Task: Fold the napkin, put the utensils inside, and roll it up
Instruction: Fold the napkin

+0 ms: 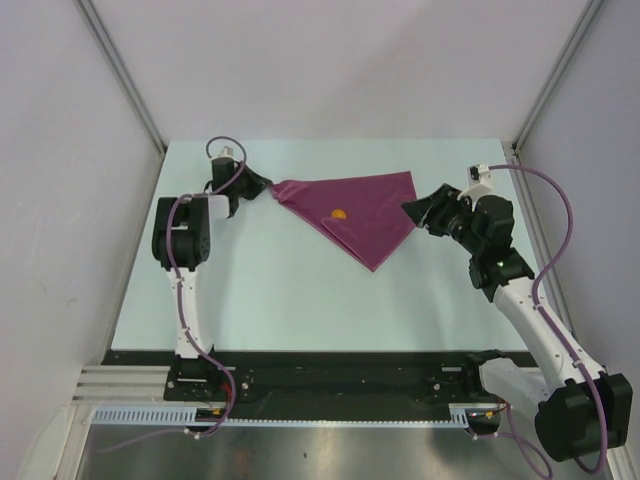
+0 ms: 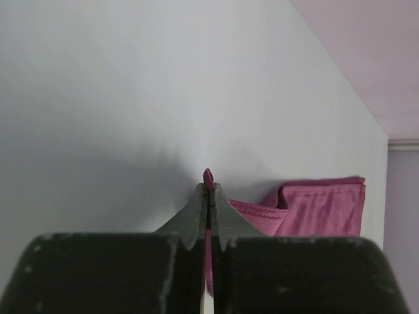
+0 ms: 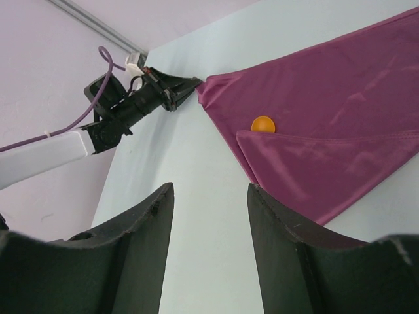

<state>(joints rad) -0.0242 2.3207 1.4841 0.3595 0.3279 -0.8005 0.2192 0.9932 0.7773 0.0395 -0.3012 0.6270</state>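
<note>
The left gripper [image 2: 208,196] is clenched, its two dark fingers pressed together on a small nub of cloth: the left corner of the thin, plain plum-purple fabric napkin [image 1: 360,215] is pinched there and drawn out to a point. The right gripper [image 3: 209,196] is released, its jaws partly open with nothing between them, and it is held just beside the napkin's right corner without being seen to touch it. The napkin is laid flat on the pale, matte table [image 1: 280,290], between the two grippers and toward the far edge, and is folded into a triangle whose lower point is aimed at the arm bases. A flap is seen lying over its lower part, and from under that flap's edge only the rounded end of a small orange utensil [image 3: 263,123] is shown; how many pieces are tucked in cannot be told. The folding is judged to be done and the utensil placement at least begun, while the rolling is not yet started, since the cloth is spread out flat. No brand, label or writing can be read in any view.
</note>
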